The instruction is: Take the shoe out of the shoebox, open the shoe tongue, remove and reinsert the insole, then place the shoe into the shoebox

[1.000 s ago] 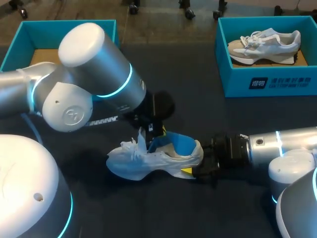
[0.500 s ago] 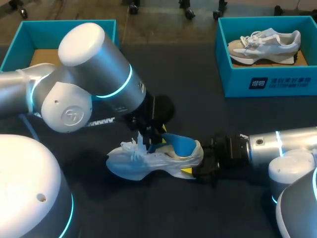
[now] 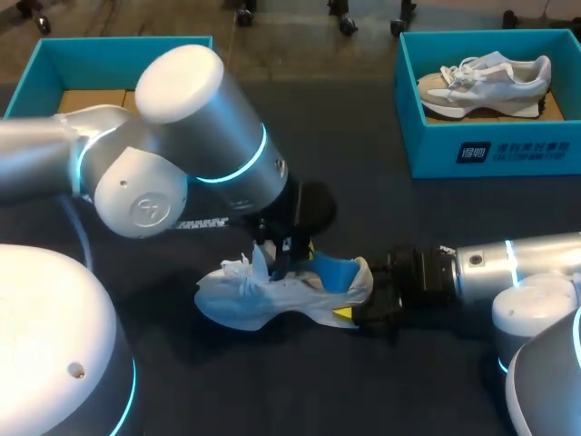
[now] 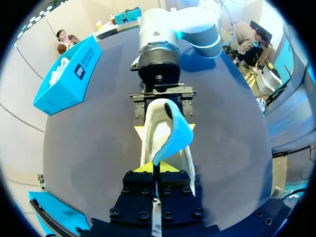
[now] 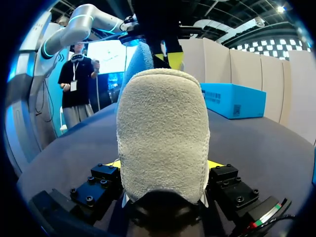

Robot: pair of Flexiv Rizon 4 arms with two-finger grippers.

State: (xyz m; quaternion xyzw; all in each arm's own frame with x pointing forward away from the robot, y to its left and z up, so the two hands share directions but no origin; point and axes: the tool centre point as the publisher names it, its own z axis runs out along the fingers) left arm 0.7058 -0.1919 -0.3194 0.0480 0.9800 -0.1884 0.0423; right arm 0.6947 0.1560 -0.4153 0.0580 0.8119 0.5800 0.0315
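Left pincer (image 4: 156, 169) slid heelward, pinching the curled blue insole (image 4: 174, 137); right pincer (image 5: 164, 164) clamps the shoe (image 3: 263, 300) by its fuzzy heel.

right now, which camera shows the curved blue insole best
The left wrist view: the curved blue insole arches in full out of the white shoe, pinched by the left gripper. The head view shows only a blue patch beside that gripper; the right wrist view just a sliver above the heel.

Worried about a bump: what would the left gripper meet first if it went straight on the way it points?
Probably the white shoe: the left gripper, shut on the blue insole, points into its opening; depth is unclear.
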